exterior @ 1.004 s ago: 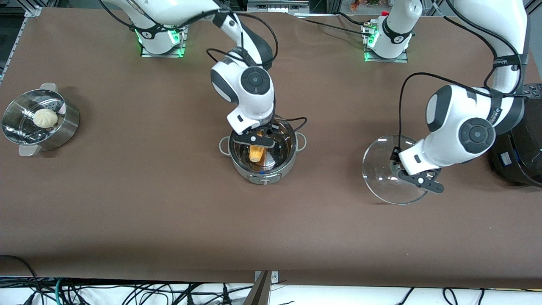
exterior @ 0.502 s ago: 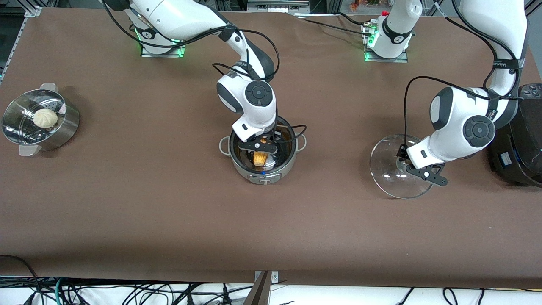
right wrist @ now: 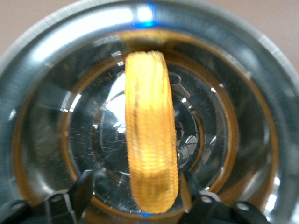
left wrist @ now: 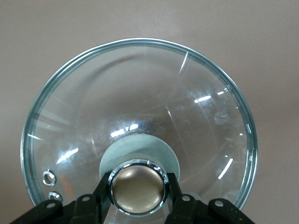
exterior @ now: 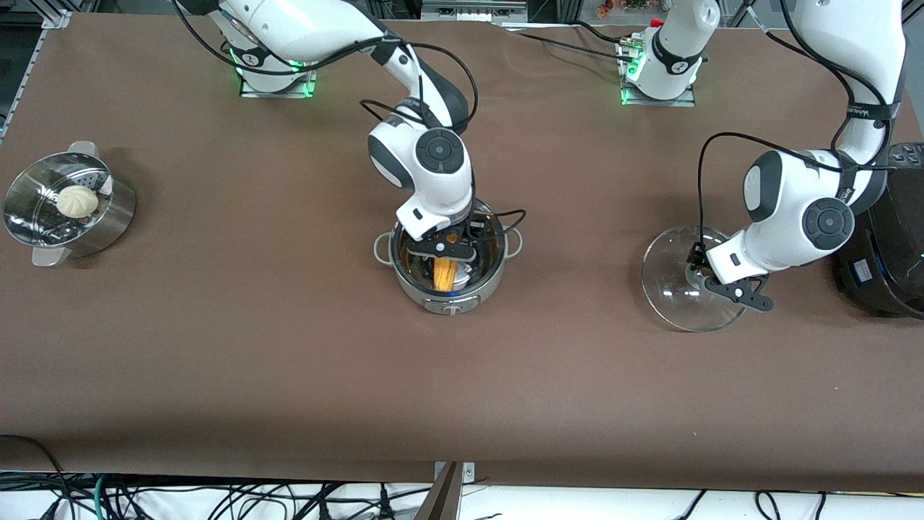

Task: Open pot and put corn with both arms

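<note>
The steel pot (exterior: 422, 295) stands open mid-table. The yellow-orange corn (exterior: 445, 272) lies inside it, seen lengthwise on the pot's bottom in the right wrist view (right wrist: 150, 149). My right gripper (exterior: 442, 249) is down in the pot's mouth, open, with its fingers (right wrist: 86, 182) on either side of the corn's end and a gap on one side. My left gripper (exterior: 729, 285) is shut on the tan knob (left wrist: 138, 186) of the glass lid (exterior: 675, 289) and holds it tilted, low over the table toward the left arm's end.
A perforated steamer basket (exterior: 108, 217) with a pale bun (exterior: 77, 201) stands at the right arm's end. A big black cooker (exterior: 884, 245) stands at the left arm's end, close beside the left arm's wrist.
My right gripper has gone down into the pot and opened; the corn now lies on the pot's bottom. My left gripper has carried the lid lower and toward the cooker.
</note>
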Action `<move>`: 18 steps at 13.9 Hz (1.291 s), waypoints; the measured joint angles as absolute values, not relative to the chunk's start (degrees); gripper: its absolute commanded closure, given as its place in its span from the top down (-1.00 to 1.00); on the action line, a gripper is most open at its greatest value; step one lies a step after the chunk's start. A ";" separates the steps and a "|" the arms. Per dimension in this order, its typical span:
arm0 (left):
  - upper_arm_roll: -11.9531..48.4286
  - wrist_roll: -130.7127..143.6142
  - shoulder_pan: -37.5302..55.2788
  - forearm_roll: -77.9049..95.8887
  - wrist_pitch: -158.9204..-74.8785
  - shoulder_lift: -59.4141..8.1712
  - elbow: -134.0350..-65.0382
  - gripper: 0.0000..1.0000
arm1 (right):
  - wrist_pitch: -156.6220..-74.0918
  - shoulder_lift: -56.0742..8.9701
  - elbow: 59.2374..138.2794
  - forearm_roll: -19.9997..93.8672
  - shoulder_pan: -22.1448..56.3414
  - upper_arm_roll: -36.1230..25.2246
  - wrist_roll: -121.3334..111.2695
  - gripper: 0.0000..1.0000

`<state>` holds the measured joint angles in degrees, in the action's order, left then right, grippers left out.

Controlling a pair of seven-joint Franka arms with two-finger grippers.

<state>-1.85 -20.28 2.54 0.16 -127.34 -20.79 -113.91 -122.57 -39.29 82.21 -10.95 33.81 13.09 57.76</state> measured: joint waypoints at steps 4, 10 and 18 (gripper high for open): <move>-1.63 -20.28 2.51 0.17 -127.71 -21.25 -114.37 0.41 | -115.94 -32.85 81.95 -9.26 32.11 12.77 57.32 0.99; -1.56 -19.62 2.33 0.41 -124.06 -20.18 -112.55 0.48 | -101.66 -24.20 81.78 -5.19 24.12 11.67 44.27 1.00; 0.05 -2.18 0.96 0.88 -91.85 -10.14 -92.46 1.00 | -87.09 -13.25 83.39 1.53 16.90 -7.22 12.15 1.00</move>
